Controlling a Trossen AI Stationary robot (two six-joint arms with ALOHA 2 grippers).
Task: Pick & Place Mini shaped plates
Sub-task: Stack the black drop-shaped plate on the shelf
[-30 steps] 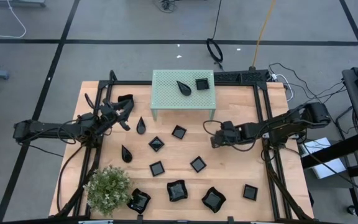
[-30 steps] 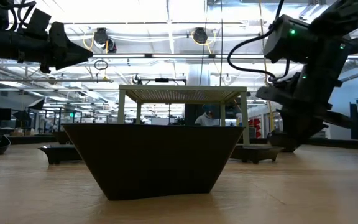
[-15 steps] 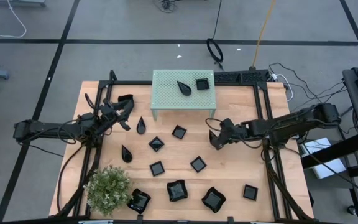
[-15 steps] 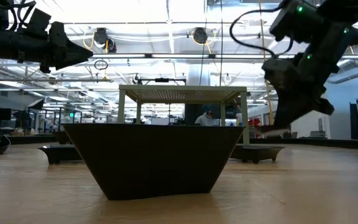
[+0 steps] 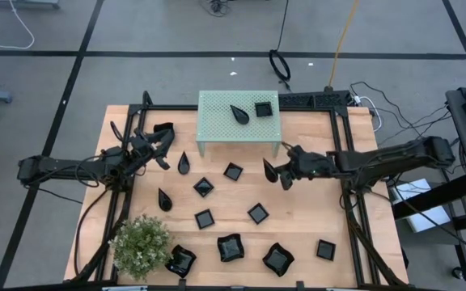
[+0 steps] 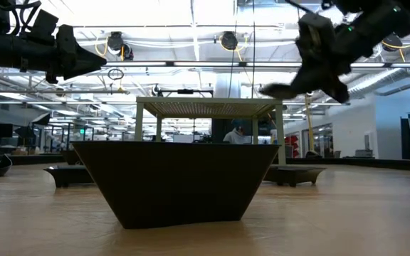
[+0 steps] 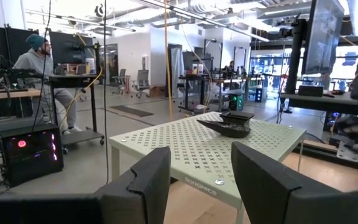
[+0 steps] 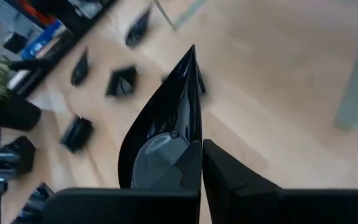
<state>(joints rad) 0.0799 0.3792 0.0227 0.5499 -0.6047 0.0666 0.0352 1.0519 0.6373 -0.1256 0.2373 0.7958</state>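
Up comes the right tool (image 5: 279, 172), lifted off the counter (image 5: 314, 214) since a second ago and swung toward the mint-green stand (image 5: 239, 118), and it has a teardrop plate (image 5: 270, 170) with it! The fingers are pinching that glossy black teardrop by its rim; the right wrist view shows the plate (image 8: 166, 130) standing up from the fingers with its pointed tip away from the tool. From the low view the right tool (image 6: 290, 87) hangs in the air about level with the stand's top (image 6: 208, 107), just off its corner post.

Over on the other side, the left tool (image 5: 158, 148) waits above the counter near the stand's left end, fingers (image 7: 145, 180) spread apart with nothing between them.

On the stand sit two plates, a teardrop (image 5: 239, 114) and a small square (image 5: 262, 108). Spread over the counter are more mini shaped plates: small squares such as one (image 5: 233, 171) just below the stand, teardrops (image 5: 184, 164), and wavy-edged ones (image 5: 230, 247) along the near edge beside the green bushy plant (image 5: 141, 242).
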